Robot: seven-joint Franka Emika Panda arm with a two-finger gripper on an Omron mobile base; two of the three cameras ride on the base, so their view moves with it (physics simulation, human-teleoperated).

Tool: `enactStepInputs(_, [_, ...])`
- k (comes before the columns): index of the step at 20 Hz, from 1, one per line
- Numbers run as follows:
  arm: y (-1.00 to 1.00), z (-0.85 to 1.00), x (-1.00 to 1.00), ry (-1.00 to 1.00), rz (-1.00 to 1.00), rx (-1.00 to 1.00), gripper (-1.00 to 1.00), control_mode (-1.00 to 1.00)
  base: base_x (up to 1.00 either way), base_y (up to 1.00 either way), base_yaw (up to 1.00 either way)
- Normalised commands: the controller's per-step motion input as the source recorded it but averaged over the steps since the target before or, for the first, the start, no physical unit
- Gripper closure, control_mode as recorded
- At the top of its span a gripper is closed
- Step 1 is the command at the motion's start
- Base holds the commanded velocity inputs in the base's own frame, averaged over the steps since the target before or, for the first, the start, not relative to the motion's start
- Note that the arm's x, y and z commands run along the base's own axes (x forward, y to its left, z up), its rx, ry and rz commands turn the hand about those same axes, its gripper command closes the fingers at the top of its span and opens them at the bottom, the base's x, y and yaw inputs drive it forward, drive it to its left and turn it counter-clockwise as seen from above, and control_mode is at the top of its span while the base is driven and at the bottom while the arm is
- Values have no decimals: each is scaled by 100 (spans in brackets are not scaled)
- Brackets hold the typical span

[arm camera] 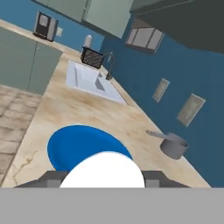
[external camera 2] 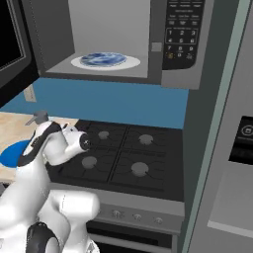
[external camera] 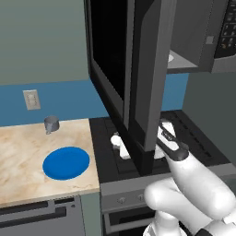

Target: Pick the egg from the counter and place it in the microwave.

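We see the tool [arm camera: 104, 180] closed on the egg [arm camera: 104, 173], a smooth white ball between its dark tips, raised near the black stove top [external camera 2: 123, 155], under the microwave's [external camera 2: 111, 37] open door. Beyond it the flat blue plate [arm camera: 83, 146] lies on the beige marbled surface [arm camera: 87, 113], the grey metal cup [arm camera: 173, 145] near the blue wall

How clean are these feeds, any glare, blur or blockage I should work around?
Left base view: the open microwave door blocks the middle; its window is flat black. Right base view: even light, sharp, no glare on the stove. Hand view: the egg looms large between the fingertips; the blue plate casts little shadow.
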Motion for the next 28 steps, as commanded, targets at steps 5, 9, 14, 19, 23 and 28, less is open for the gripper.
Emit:
enactStepInputs(5, [-97, 100, -61, 11, -23, -11, 100, -100, 0, 0, 0])
enactStepInputs(9, [-91, 100, -40, 28, -22, -14, 100, -100, 0, 0, 0])
enactStepInputs(14, [-98, 100, -42, 35, -26, -7, 100, -100, 0, 0, 0])
enactStepInputs(19, [-77, 100, -35, 24, -24, -2, 100, -100, 0, 0, 0])
enactStepInputs(23, [-11, 100, -1, -6, -23, 0, 100, -100, 0, 0, 0])
enactStepInputs(28, [0, 97, 0, -24, -27, 0, 100, -100, 0, 0, 0])
